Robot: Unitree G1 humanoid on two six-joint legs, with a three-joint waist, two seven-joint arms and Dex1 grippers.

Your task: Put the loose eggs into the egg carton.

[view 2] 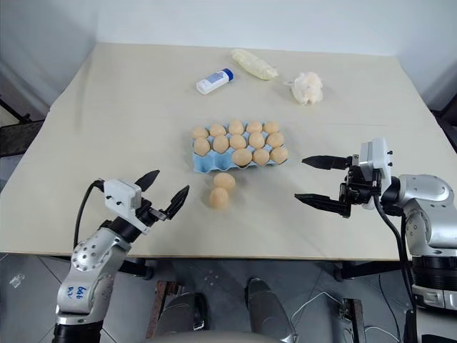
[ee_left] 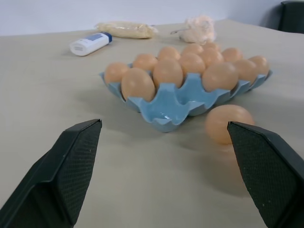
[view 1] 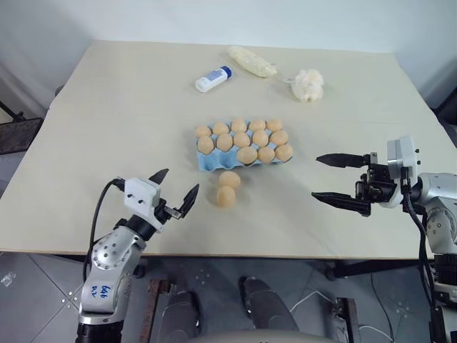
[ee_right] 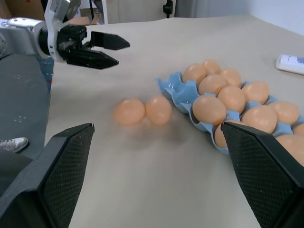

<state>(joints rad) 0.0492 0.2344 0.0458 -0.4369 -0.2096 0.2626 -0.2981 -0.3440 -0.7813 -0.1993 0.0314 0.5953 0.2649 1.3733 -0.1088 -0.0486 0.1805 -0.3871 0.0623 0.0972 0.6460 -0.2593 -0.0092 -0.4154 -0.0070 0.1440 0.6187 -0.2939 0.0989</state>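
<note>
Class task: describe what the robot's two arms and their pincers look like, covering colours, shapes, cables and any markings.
Both arms are silver-grey metal with rounded joint housings. Each ends in a white boxy wrist block carrying a pincer of two black, pointed, tapering fingers: the left pincer and the right pincer. The wrist views show textured inner finger faces. Black cables loop along each forearm. The left arm bears blue handwritten marks, too small to read.

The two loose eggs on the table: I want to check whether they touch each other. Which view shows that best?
The right wrist view: the two loose eggs lie side by side, apparently touching, beside the egg carton. The left and right eye views show them from above, one partly overlapping the other. The left wrist view shows one egg, partly behind a finger.
</note>
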